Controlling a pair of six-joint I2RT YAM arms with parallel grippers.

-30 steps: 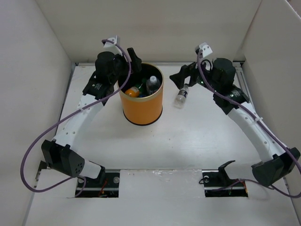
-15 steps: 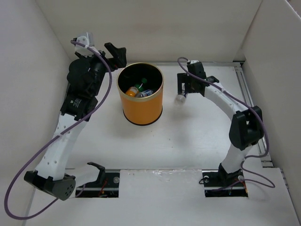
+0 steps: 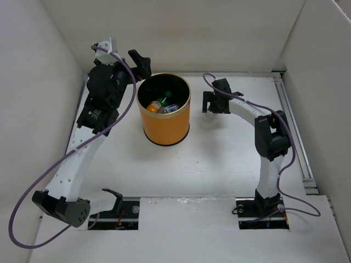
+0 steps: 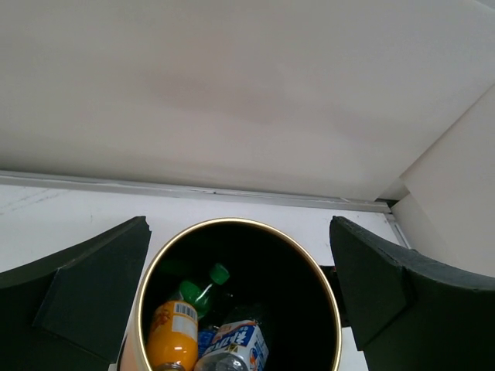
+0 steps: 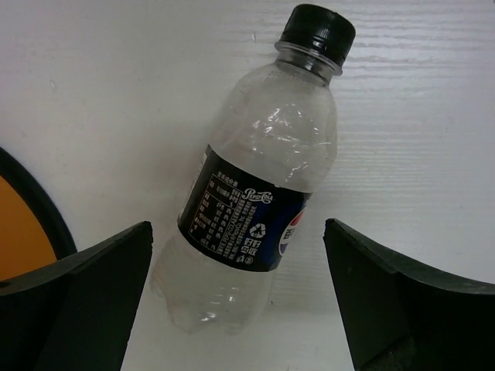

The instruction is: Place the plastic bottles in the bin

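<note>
Inside the bin (image 3: 164, 125), several bottles (image 4: 172, 340)

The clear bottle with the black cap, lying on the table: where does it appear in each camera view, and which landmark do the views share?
Top external: the clear bottle lies right of the bin, largely hidden beneath the right gripper.
Left wrist: not in it; only the bin with other bottles inside.
Right wrist: centre of the picture, cap toward the upper right.
Shared landmark: the orange bin, a sliver at the left edge of the right wrist view.
</note>
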